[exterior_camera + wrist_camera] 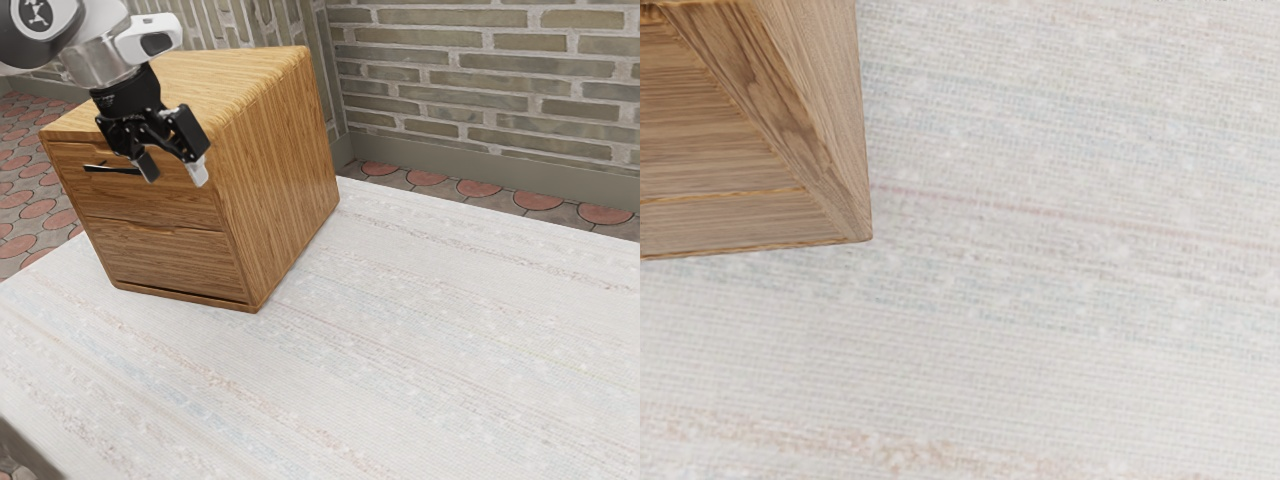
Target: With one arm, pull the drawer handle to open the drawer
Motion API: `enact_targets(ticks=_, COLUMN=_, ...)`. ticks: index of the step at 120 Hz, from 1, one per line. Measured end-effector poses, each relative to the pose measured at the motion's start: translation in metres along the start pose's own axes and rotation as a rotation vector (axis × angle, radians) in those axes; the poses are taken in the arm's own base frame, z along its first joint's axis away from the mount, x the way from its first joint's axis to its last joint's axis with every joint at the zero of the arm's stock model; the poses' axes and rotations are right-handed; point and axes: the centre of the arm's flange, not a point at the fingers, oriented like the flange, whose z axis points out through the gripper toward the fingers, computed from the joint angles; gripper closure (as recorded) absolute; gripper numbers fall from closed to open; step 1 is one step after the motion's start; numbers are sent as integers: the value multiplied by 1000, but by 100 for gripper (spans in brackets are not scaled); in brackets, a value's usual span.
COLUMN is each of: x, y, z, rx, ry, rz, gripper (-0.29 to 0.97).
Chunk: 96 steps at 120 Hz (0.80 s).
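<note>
A wooden cabinet (200, 160) with two drawer fronts stands on the table at the exterior view's left. A thin dark handle (110, 168) runs across the upper drawer (130, 190), which looks flush with the cabinet. My black gripper (172, 168) hovers in front of the upper drawer, just to the right of the handle, with its fingers apart and nothing between them. One finger (148, 163) hangs near the handle's right end. In the wrist view the cabinet's lower corner (760, 140) shows from above, over the table.
The white woven table top (420, 340) spreads wide to the exterior view's right and front of the cabinet. A brick wall (480, 70) and a tiled floor (30, 210) lie behind and beside the table.
</note>
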Motion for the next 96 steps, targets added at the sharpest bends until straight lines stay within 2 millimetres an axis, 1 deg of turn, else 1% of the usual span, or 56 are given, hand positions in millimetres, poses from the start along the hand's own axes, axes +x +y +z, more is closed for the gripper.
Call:
enact_targets(ticks=11, x=0, y=1, z=1, rx=-2, ry=-1, rz=5, gripper=2)
enact_targets(ticks=28, x=1, y=11, z=2, rx=-6, ry=-3, rz=25, gripper=2)
enact_targets(ticks=32, x=0, y=14, z=-2, rx=-6, ry=3, rz=30, gripper=2)
enact_targets(ticks=34, x=-1, y=15, z=-8, rx=-5, ry=14, rz=33, gripper=2)
enact_targets(ticks=39, x=-12, y=22, z=-54, rx=1, ry=97, rz=45, gripper=2)
enact_targets(ticks=42, x=-20, y=26, z=-74, rx=4, ry=130, rz=51, gripper=2)
enact_targets(ticks=46, x=-27, y=29, z=-90, rx=5, ry=152, rz=57, gripper=2)
enact_targets(ticks=52, x=-32, y=33, z=-99, rx=6, ry=163, rz=60, gripper=2)
enact_targets(ticks=62, x=-32, y=38, z=-100, rx=5, ry=153, rz=49, gripper=2)
enact_targets(ticks=73, x=-27, y=40, z=-87, rx=6, ry=122, rz=7, gripper=2)
enact_targets(ticks=80, x=-24, y=38, z=-81, rx=5, ry=106, rz=-71, gripper=2)
enact_targets(ticks=84, x=-23, y=32, z=-79, rx=6, ry=101, rz=-141, gripper=2)
enact_targets(ticks=88, x=-22, y=23, z=-77, rx=7, ry=97, rz=-225, gripper=2)
enact_targets(ticks=92, x=-22, y=9, z=-77, rx=10, ry=95, rz=-321, gripper=2)
enact_targets(ticks=96, x=-24, y=-10, z=-77, rx=14, ry=96, rz=-425, gripper=2)
